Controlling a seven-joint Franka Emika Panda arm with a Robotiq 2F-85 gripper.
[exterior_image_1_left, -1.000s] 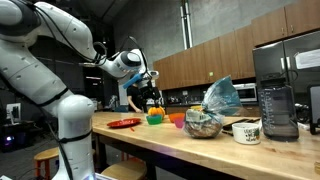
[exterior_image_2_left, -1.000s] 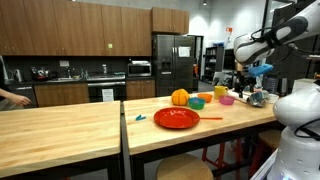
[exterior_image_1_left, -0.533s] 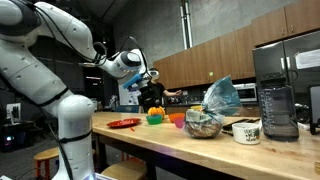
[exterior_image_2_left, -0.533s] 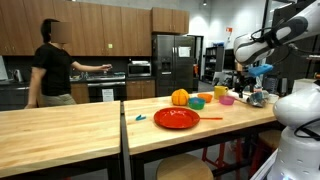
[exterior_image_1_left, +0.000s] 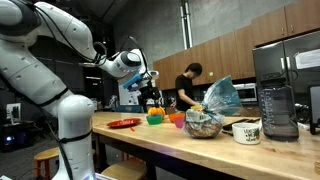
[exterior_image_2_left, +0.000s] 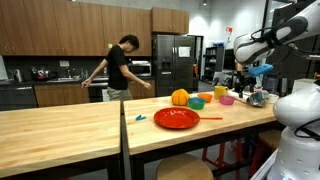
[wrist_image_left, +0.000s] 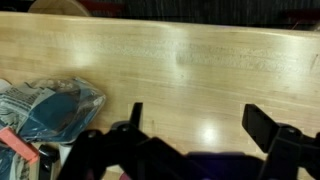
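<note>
Hovering pincer (wrist_image_left: 195, 112), jaws fully apart and empty, above the counter (wrist_image_left: 200, 50); bag (wrist_image_left: 50, 108) beside it could snag a finger if descent drifts sideways.

Person (exterior_image_2_left: 122, 68) stands beyond the counter (exterior_image_2_left: 60, 130); 1 red plate (exterior_image_2_left: 176, 118) lies on it.

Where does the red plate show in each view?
In an exterior view: red plate low left, at the counter's left end.
In an exterior view: red plate centre, near the counter's front edge.
Wrist view: not in it.
Shared landmark: the wooden counter, in all three.
</note>
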